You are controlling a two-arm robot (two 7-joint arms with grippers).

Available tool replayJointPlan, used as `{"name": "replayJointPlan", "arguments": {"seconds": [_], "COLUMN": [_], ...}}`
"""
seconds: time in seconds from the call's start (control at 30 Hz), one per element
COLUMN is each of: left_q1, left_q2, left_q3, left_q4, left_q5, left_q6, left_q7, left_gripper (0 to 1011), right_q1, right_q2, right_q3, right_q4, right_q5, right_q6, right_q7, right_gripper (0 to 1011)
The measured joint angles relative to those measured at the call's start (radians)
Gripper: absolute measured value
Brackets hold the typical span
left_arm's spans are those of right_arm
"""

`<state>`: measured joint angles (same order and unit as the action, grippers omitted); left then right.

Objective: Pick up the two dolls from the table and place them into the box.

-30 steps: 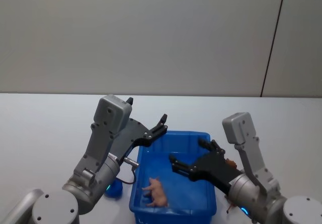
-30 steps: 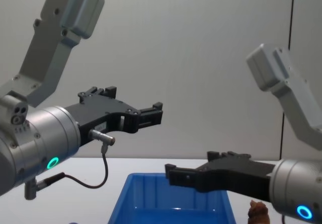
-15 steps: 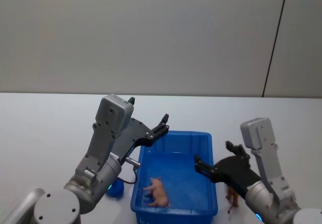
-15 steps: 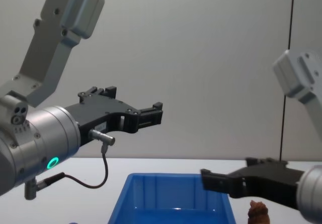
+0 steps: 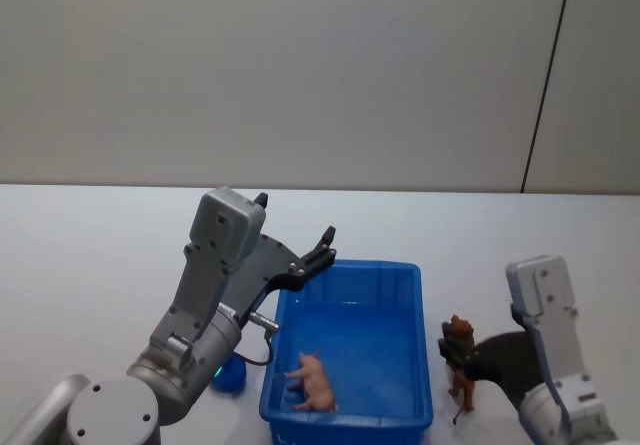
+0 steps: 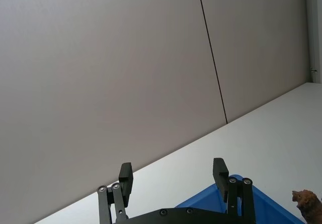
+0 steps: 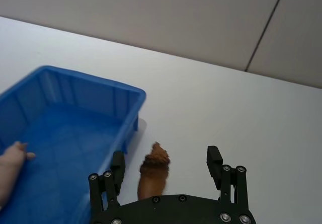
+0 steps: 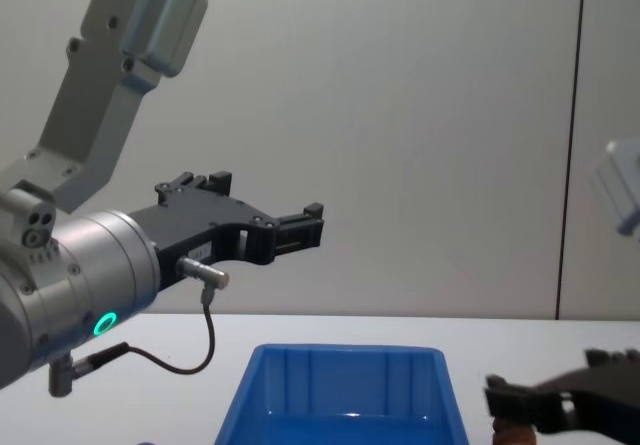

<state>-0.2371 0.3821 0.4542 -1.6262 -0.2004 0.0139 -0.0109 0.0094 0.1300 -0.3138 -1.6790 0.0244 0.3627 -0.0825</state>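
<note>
At brown doll (image 7: 152, 176) now, right gripper (image 7: 166, 159)

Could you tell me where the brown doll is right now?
In the head view, the brown doll stands on the table right of the box, by the open right gripper.

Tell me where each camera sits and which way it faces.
Left wrist: behind the left gripper, jaws open, facing the wall over the box.
Right wrist: behind the right gripper, jaws open, looking down at the brown doll.
Head: high, looking down into the box; both grippers show.
Chest: low, looking across the box; left gripper raised, right gripper low.
Shared: both wrist views catch the brown doll and box.
</note>
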Motion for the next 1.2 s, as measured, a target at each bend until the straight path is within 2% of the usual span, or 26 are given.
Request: {"name": "replayJointPlan", "arguments": {"seconds": [0.1, 0.47, 1.2], "left_q1": [0.000, 0.000, 0.000], "left_q2": [0.000, 0.000, 0.000], "left_q3": [0.000, 0.000, 0.000], "left_q4": [0.000, 0.000, 0.000], "left_q5": [0.000, 0.000, 0.000], "left_q6": [0.000, 0.000, 0.000], "left_q7": [0.000, 0.000, 0.000], "left_gripper": [1003, 1003, 1003], "right_q1": [-0.012, -0.035, -0.038], "right_q2": [-0.003, -0.016, -0.061], "right_q3": [-0.001, -0.013, -0.043], "right_q4": [-0.001, 0.014, 0.114], "right_q5": [-0.014, -0.056, -0.134], "right_q6": [0.020, 0.036, -0.028], "right_q7": [-0.041, -0.089, -0.119], "right_gripper": [1001, 1001, 1000]}}
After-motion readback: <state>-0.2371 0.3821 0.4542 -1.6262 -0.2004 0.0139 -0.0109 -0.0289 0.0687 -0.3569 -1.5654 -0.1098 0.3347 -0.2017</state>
